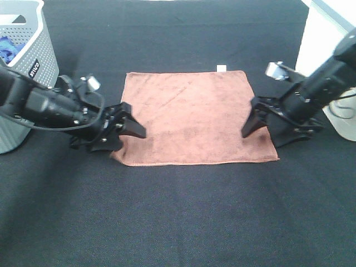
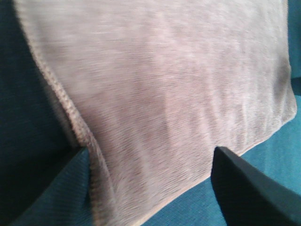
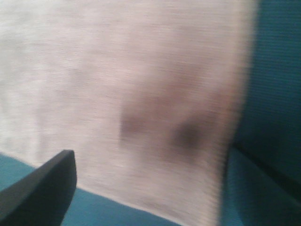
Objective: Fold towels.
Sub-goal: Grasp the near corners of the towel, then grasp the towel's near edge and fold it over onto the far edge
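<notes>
The terracotta towel (image 1: pixel 194 117) lies flat and unfolded on the black table, its small white tag (image 1: pixel 221 68) at the far edge. My left gripper (image 1: pixel 129 127) is open, low at the towel's near-left corner, its jaws straddling the hem. In the left wrist view the towel (image 2: pixel 160 84) fills the space between the two fingers (image 2: pixel 249 188). My right gripper (image 1: pixel 261 134) is open, low at the towel's near-right corner. In the right wrist view, which is blurred, the towel (image 3: pixel 131 94) lies between the fingers (image 3: pixel 42 188). Neither gripper holds cloth.
A grey perforated basket (image 1: pixel 34 53) stands at the far left with a blue cloth (image 1: pixel 8 47) inside. A white surface (image 1: pixel 325 33) and a white cable (image 1: pixel 342 108) lie beyond the table's right edge. Black tablecloth (image 1: pixel 183 217) stretches in front of the towel.
</notes>
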Controlling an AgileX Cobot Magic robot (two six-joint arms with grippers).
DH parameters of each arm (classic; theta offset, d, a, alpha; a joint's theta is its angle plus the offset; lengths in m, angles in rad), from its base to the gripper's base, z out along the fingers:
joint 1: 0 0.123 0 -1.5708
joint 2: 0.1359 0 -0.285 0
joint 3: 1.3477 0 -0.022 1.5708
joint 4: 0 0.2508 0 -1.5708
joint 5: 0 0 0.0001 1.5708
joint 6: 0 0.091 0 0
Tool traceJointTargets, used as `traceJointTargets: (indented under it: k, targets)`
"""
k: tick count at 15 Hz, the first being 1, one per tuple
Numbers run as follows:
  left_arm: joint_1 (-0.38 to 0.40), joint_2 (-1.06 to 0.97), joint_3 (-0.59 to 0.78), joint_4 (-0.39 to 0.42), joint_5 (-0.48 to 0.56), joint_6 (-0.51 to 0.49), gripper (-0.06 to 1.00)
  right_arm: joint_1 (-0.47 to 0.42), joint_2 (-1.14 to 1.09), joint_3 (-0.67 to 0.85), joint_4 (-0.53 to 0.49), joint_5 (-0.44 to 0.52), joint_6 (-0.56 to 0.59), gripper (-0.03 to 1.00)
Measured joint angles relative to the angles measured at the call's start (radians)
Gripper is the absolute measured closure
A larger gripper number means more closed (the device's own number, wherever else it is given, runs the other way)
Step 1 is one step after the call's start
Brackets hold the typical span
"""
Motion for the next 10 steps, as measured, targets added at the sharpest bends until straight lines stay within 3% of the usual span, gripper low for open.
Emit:
traceJointTargets:
  k: [2,3,5,6,7,10]
  targets:
    - [-0.012,0.012,-0.009,-0.004,-0.015,-0.007,0.35,0.023,0.008,0.000,0.025,-0.007,0.000,0.23]
    - [-0.012,0.018,-0.009,-0.001,-0.028,-0.021,0.50,0.024,0.010,0.000,0.025,-0.014,0.007,0.31]
    - [-0.012,0.031,-0.009,0.012,-0.046,-0.027,0.88,0.024,0.022,0.000,0.016,-0.039,0.044,0.61]
    - [-0.012,0.031,-0.009,0.019,-0.047,-0.027,0.93,0.024,0.028,0.000,-0.007,-0.055,0.086,0.86]
    - [-0.012,0.031,-0.009,0.022,-0.047,-0.031,0.93,0.024,0.028,0.000,-0.025,-0.058,0.114,0.95]
    - [-0.012,0.030,-0.009,0.055,-0.029,-0.057,0.93,0.025,0.028,0.000,-0.044,-0.039,0.152,0.97]
